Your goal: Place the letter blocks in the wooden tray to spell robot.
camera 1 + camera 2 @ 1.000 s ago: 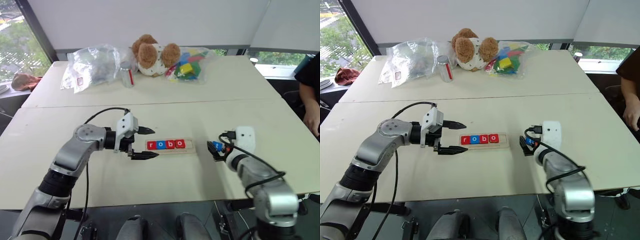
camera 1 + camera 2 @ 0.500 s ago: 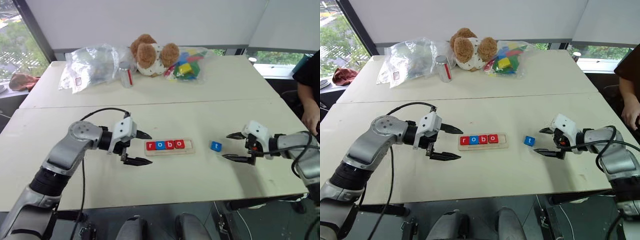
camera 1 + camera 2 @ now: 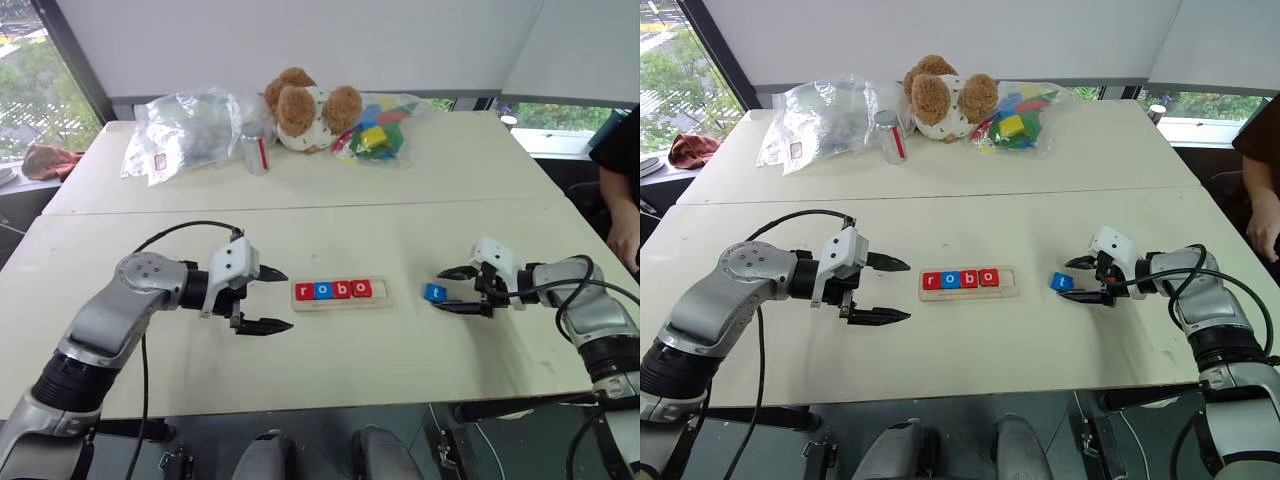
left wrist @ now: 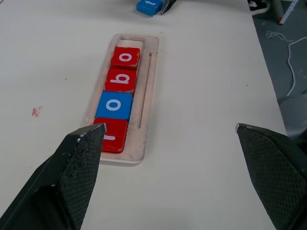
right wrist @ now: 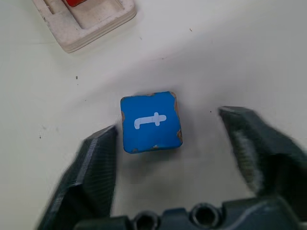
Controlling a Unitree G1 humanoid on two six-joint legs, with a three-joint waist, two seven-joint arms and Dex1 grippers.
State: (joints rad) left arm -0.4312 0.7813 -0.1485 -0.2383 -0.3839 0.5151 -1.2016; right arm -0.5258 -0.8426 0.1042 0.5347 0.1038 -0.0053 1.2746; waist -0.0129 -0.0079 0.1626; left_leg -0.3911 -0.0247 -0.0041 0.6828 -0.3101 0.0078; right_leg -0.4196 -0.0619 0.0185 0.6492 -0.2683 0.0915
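The wooden tray (image 3: pixel 381 291) lies mid-table holding four letter blocks in a row: red r (image 3: pixel 303 291), blue o (image 3: pixel 321 290), red b (image 3: pixel 341 289) and red o (image 3: pixel 360 288). The tray's right end slot is bare. A blue t block (image 5: pixel 150 121) lies flat on the table to the right of the tray. My right gripper (image 3: pixel 440 290) is open, with one finger on each side of the t block and a gap between each finger and the block. My left gripper (image 3: pixel 287 299) is open and empty just left of the tray.
At the table's far side sit a teddy bear (image 3: pixel 305 105), a plastic bag of coloured blocks (image 3: pixel 375 130), a clear crumpled bag (image 3: pixel 185 130) and a small can (image 3: pixel 257 148). A person (image 3: pixel 620 170) is at the right edge.
My right gripper has swung round and moved left, so its fingers now sit on either side of the t block, closer together than before. My left gripper has drawn back a little from the tray.
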